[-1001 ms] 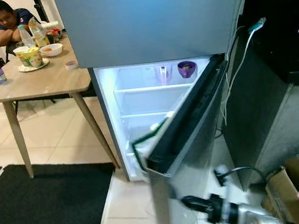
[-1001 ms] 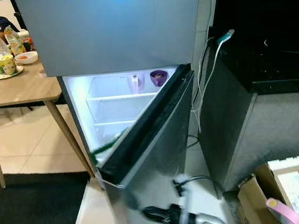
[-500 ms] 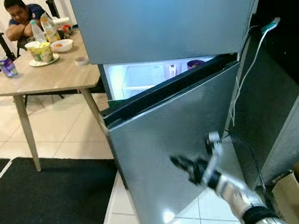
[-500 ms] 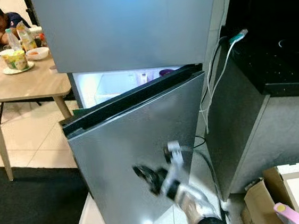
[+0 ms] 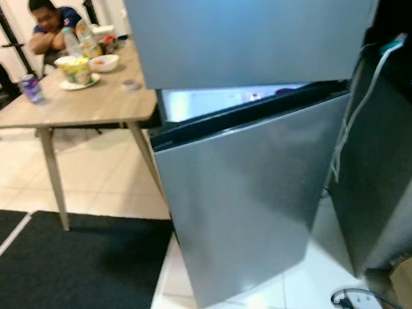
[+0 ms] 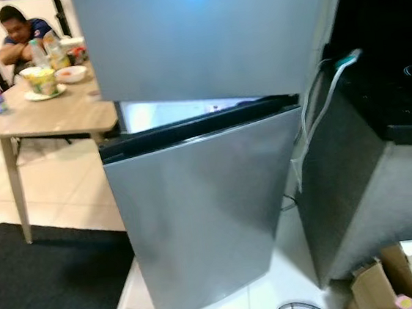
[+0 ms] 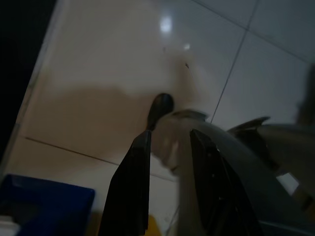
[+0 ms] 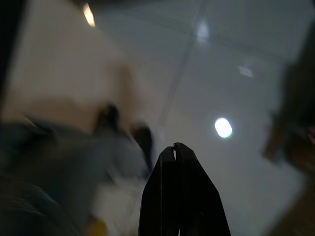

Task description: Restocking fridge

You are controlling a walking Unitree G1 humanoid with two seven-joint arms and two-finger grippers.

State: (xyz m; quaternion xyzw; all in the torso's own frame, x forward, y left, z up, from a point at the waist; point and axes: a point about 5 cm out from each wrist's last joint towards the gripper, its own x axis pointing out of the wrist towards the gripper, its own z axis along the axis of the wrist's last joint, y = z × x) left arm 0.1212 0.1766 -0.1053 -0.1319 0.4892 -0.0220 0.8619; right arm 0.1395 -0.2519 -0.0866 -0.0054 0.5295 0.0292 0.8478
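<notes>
The grey fridge stands in front of me, its upper door (image 5: 251, 24) closed. The lower door (image 5: 254, 194) is swung almost closed, leaving a thin lit gap (image 5: 208, 101) along its top left edge. In the left wrist view my left gripper (image 7: 170, 136) hangs open over the pale floor tiles, holding nothing. In the blurred right wrist view my right gripper (image 8: 174, 148) points down at the floor, shut and empty.
A wooden table (image 5: 105, 106) with bowls, bottles and a can stands to the left, and a person (image 5: 48, 23) sits behind it. A black mat (image 5: 65, 287) covers the floor at the left. On the right are a dark cabinet (image 5: 385, 172), a hanging cable (image 5: 350, 124) and a cardboard box (image 6: 371, 288).
The lower fridge door has swung from wide open to nearly closed. My right arm, which was against the door, has dropped out of the eye views. The camera has turned slightly.
</notes>
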